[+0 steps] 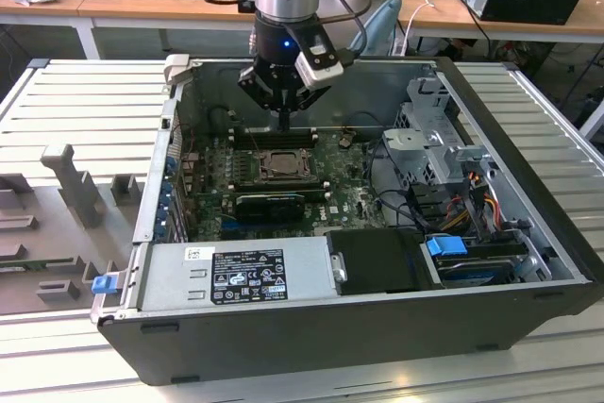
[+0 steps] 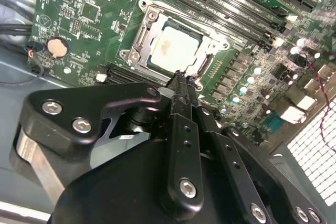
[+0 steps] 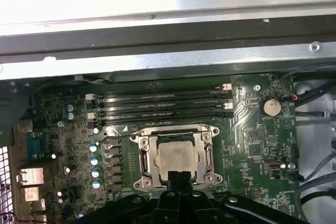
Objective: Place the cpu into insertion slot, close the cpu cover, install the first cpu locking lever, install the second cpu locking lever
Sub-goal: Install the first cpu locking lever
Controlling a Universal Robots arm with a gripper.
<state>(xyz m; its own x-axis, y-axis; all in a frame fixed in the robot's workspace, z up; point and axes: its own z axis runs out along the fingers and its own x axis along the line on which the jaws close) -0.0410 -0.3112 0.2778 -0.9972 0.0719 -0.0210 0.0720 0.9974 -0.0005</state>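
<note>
Cpu point(image 3: 177, 159): flat pale beige-silver square

Exterior view overlooks the whole case point(image 1: 377, 327); both wrist views closely face the cpu point(image 3: 177, 160).

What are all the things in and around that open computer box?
computer case: one, dark grey, lying open on the table
table: one, pale grey slats, under the case
circuit board: one, green, on the case floor
cpu: one, pale beige-silver, mid-board, inside the cover's window
cpu cover: one, grey metal frame, down around the cpu
memory slots: about eight, long and black, on both sides of the cpu cover
coin battery: one, silver, near a board corner
graphics card: one, long and black, beside the cpu
power supply: one, silver box, by the case's near wall
gripper: one, black, fingers together, tip by the cpu cover's edge
</note>
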